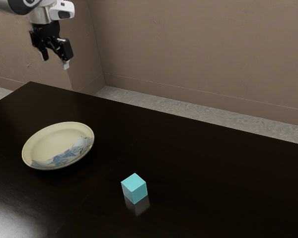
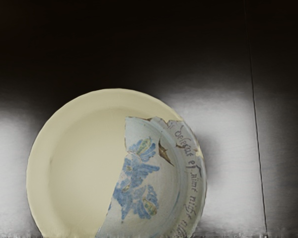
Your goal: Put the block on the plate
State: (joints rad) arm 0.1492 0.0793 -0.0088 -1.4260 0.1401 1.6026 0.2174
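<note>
Exterior view: the gripper (image 1: 55, 62) is held with fingers spread, and the plate (image 1: 54, 142) could be knocked if the block (image 1: 134, 188) is carried too low.

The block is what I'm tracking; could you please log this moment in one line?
block: on table, off plate | plate: empty | pincer: open, raised, holding nothing

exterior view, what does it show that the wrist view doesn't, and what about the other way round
Exterior view: the cyan block, the open gripper raised at the upper left, the brown wall and the gray floor.

Wrist view: the lettering along the patterned edge of the plate, and a small brown mark near the blue pattern.

Both: the plate, part plain cream and part blue-patterned, on the dark table.
</note>
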